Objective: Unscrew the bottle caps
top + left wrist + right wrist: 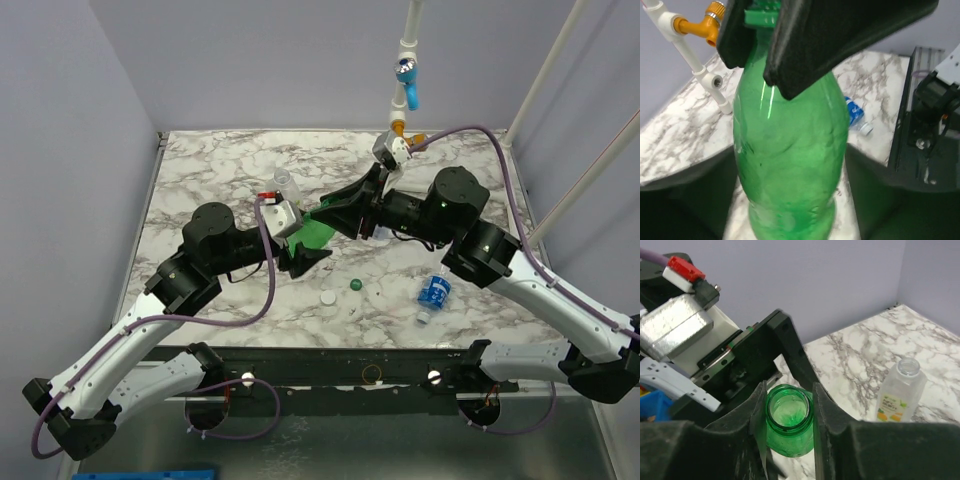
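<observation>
Each arm has white link shells joined by round black joint housings: left arm (140, 340), right arm (545, 295). The left purple cable (270, 295) follows the left arm, and the right purple cable (497, 150) loops over the right arm. The left gripper (312, 243) and right gripper (336, 215) have black wedge-shaped fingers. At upper left of the right wrist view, the left gripper's body shows a silver block (675, 322), a white housing (722, 337) and a red tab (682, 267).
</observation>
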Robot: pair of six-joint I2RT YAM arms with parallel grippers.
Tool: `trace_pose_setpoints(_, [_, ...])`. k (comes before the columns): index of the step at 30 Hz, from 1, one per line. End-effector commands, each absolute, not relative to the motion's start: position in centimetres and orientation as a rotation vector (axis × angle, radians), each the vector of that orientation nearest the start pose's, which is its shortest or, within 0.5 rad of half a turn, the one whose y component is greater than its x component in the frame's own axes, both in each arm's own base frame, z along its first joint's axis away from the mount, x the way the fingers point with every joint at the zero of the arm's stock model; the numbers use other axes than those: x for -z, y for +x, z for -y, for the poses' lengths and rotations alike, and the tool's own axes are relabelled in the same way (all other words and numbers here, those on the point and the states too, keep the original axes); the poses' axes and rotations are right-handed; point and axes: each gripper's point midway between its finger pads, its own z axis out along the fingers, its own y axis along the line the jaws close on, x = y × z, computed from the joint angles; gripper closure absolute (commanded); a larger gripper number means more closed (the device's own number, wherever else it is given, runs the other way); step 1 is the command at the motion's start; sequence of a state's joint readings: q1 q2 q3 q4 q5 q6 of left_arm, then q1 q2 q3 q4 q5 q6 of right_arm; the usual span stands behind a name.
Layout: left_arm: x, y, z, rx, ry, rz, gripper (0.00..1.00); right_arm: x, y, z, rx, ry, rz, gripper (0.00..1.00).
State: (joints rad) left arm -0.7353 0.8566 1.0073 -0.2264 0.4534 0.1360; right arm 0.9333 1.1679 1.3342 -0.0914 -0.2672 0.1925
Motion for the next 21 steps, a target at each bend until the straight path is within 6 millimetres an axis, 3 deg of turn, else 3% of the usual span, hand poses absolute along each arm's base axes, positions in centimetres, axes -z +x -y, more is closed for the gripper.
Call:
trace_pose_setpoints(1, [-35.2,19.7,25.0,0.735,0.938,-1.398,0.01,-42.7,20.6,-34.6,-0.991,-0.779,-1.431,0.93])
trace_pose_setpoints(5, [-33.9,21.8,22.5,0.550,0.879,-1.536,0.01,-40.4,23.3,-34.0,-0.804,-0.774,-1.489,0.97])
trace_pose_setpoints(10, [-32.7,23.9,19.0,0.370,0.817,-1.708,0.01,-35.2,27.4,-33.7,-0.573,-0.780,-1.601,0.98])
trace_pose_setpoints(15, [-34.8,24.7,16.8,0.364,0.662,-1.749,0.01,-30.4,31.2,-34.1,-0.514,-0.755,-1.668,1.00])
trace_pose_setpoints(21, [-32.7,26.5,13.7,0.255,0.644,-1.993,0.02,-25.6,34.6,-35.5,-0.438,-0.739,-1.657,1.00])
